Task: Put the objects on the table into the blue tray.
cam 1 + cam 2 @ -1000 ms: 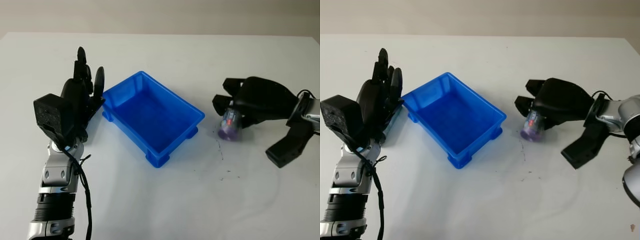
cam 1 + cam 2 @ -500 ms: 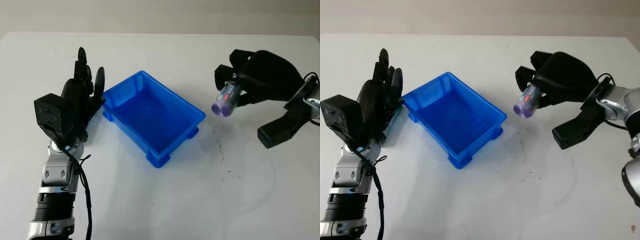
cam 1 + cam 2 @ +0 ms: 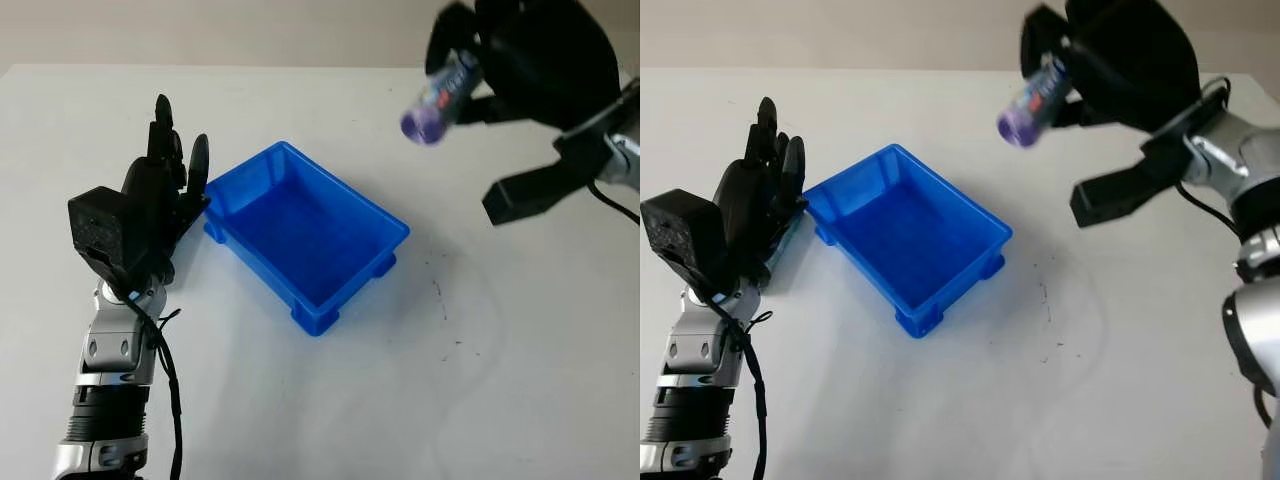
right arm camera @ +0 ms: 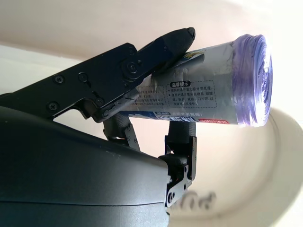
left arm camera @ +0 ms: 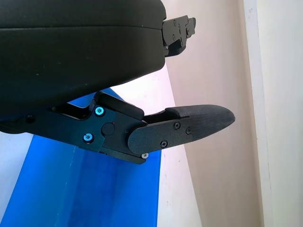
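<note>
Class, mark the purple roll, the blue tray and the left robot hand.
purple roll [image 3: 437,101], left eye view, label side.
blue tray [image 3: 352,196], left eye view, far rim.
left robot hand [image 3: 160,195], left eye view, palm shell.

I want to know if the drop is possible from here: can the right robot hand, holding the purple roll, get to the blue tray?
Probably yes. The right robot hand holds the purple roll in the air beyond the blue tray, with nothing between. The left robot hand, open, is at the tray's other end.

Small Chinese print on the purple roll's [image 4: 215,101] label, heading roughly "温馨提示", remainder illegible
</note>
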Robot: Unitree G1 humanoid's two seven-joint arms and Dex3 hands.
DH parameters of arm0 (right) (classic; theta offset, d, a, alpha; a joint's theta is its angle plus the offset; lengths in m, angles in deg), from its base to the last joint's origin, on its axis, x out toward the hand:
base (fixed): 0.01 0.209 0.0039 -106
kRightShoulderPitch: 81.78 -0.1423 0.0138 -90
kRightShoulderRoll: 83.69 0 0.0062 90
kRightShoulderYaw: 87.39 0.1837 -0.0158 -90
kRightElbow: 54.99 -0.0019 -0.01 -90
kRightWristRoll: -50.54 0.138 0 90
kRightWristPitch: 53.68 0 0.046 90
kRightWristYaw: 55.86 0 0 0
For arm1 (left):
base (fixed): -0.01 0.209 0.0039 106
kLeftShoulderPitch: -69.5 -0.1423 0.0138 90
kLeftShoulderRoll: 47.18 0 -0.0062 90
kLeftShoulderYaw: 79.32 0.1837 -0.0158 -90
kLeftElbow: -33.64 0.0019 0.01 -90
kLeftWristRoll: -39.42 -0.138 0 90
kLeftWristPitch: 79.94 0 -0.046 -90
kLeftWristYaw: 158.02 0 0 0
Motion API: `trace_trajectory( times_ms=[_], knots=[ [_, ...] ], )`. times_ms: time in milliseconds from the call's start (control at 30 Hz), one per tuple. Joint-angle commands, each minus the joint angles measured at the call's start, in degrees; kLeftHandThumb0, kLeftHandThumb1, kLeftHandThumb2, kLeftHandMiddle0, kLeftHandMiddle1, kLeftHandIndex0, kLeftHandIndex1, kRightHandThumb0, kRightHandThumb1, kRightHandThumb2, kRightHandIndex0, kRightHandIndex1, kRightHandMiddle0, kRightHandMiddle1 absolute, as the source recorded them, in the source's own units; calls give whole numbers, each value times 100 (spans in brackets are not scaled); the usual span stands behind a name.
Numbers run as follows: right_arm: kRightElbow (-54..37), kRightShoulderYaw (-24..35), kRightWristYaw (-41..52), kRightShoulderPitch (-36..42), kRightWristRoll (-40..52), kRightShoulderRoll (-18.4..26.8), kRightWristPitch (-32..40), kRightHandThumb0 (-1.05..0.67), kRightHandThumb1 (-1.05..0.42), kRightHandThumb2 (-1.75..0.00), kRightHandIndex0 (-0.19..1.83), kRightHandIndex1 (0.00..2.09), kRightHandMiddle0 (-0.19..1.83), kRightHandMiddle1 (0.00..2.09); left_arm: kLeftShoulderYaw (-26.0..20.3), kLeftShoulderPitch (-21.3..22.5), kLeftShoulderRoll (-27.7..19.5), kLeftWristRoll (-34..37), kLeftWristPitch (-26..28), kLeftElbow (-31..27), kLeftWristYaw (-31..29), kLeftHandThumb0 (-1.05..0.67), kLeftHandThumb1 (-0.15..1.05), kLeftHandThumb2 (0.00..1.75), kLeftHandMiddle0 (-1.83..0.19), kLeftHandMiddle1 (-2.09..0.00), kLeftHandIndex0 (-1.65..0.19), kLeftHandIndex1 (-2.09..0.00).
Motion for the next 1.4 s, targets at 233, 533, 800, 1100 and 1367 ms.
trace_trajectory(
  times_ms=[233,533,800,1100,1367],
  knots=[
    [-456,204,317,-51,325,-731,-275,-42,-105,-11,117,209,91,209,14,28,2,-52,-82,14,60,-81,105,61,19,0,19,0],
    [-274,89,1769,316,677,-1354,-606,-44,-105,-15,97,209,69,209,8,-51,37,-24,-111,-81,86,-80,105,61,19,0,19,0],
    [-22,-41,2735,563,757,-1524,-715,-41,-105,-8,99,209,80,209,-14,-78,3,-48,-145,-68,102,-81,105,61,19,0,19,0],
    [28,-174,3657,680,706,-1476,-516,-44,-105,-15,91,209,81,209,-30,-67,-18,-3,-177,-34,40,-80,105,61,19,0,19,0],
    [12,23,4211,710,1118,-1422,-794,-51,-105,-14,45,209,38,209,-11,-32,-18,-20,-148,-6,44,-79,105,61,19,0,19,0]
  ],
)
